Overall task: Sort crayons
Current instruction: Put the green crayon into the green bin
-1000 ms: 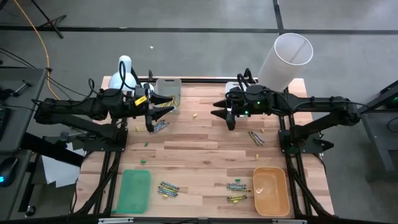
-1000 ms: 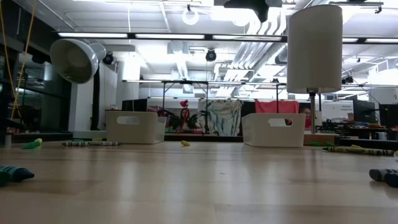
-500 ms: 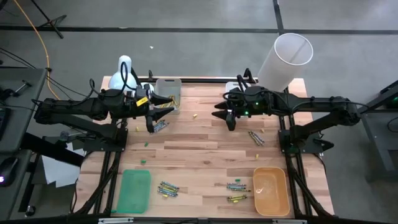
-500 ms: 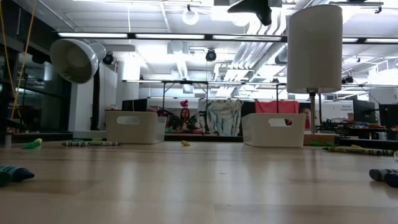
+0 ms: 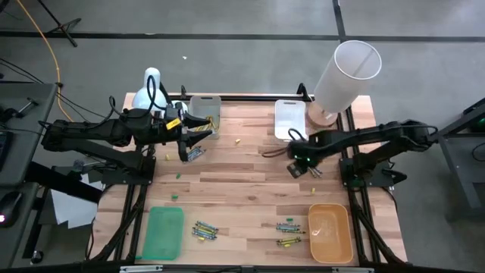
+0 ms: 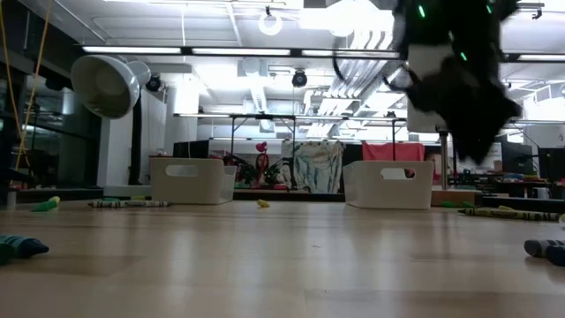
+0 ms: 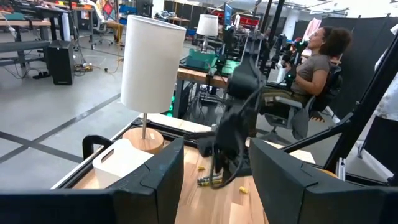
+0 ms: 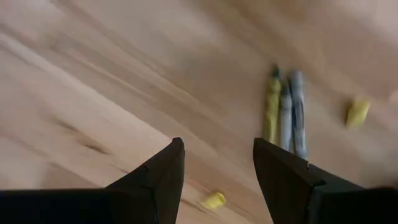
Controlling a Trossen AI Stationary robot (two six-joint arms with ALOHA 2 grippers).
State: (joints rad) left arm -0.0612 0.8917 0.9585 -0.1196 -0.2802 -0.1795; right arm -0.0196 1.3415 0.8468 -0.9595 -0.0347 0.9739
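1. Since the earlier frames the right end effector (image 5: 296, 168) has swung from the far middle of the surface (image 5: 242, 182) toward the near right; the white bin (image 5: 289, 120) it had covered now shows. The left arm has not moved.
2. The right end effector hangs above the wood with its fingers (image 8: 163, 177) spread, nothing between them.
3. Just ahead of it lies a small cluster of crayons (image 8: 285, 113), one yellow and two grey, side by side on the surface.
4. The left end effector (image 5: 184, 145) sits at the far left, by the grey bin (image 5: 204, 110), fingers spread and empty, with a few crayons (image 5: 195, 155) beneath it.
5. More crayons (image 5: 204, 229) lie beside the green tray (image 5: 164, 232), and others (image 5: 288, 226) beside the orange tray (image 5: 330, 232).
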